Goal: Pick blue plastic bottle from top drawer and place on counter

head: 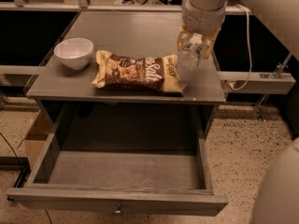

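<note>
One blue plastic bottle (188, 64) is all this job turns on, and I see it held just over the counter (135, 31) towards the right-hand edge, upright as far as I can judge, just beside the end of the chip bag (138, 73) and possibly touching it. The tool (195, 40) hangs directly over it, its yellow fingers (180, 37) closed around the cap. From my seat they look clamped on the bottle rather than apart. The top drawer (117, 171) is pulled fully out below, and nothing shows inside it. By that layout I reckon the placing is all but done. As for handling, I'd treat this bottle as light and thin-walled. A hard squeeze would likely dent it, and the blue plastic and label look slick enough to slide under a weak one. It is tall for its footprint, so a nudge near the cap could tip it towards the edge or onto the bag. If I had to take hold again, I'd close across the body just below the shoulder, coming straight down. The white bowl (74, 52) sits well apart at the left.
</note>
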`<state>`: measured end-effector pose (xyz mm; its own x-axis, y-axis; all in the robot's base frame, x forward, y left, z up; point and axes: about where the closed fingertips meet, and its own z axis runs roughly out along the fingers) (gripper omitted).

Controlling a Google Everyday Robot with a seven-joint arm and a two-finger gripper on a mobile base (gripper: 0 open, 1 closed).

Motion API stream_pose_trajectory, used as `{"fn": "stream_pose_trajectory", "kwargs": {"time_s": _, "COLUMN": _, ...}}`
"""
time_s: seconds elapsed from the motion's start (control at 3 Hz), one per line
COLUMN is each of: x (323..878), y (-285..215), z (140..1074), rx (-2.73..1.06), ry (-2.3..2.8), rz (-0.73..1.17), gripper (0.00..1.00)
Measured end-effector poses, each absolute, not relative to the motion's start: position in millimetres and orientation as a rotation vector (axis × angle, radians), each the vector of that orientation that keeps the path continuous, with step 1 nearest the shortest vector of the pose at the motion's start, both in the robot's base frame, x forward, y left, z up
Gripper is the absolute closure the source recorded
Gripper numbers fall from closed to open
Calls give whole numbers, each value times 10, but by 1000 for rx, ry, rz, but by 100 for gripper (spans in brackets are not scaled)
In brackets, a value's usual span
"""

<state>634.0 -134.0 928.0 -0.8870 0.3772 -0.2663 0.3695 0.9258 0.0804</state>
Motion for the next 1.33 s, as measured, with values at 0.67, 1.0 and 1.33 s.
{"fn": "stream_pose_trajectory", "kwargs": {"time_s": 0.67, "x": 7103, "y": -1174, "z": 9128, "rx": 461, "ry": 2845, "rz": 9, "gripper": 100}}
{"fn": "stream_pose_trajectory", "kwargs": {"time_s": 1.0, "x": 7301, "y": -1154, "z": 9319, "rx": 461, "ry": 2778, "rz": 57, "gripper": 100}}
{"fn": "stream_pose_trajectory", "kwargs": {"time_s": 1.33, "x": 7351, "y": -1131, "z": 9288, "rx": 455, "ry": 2770, "rz": 63, "gripper": 100}}
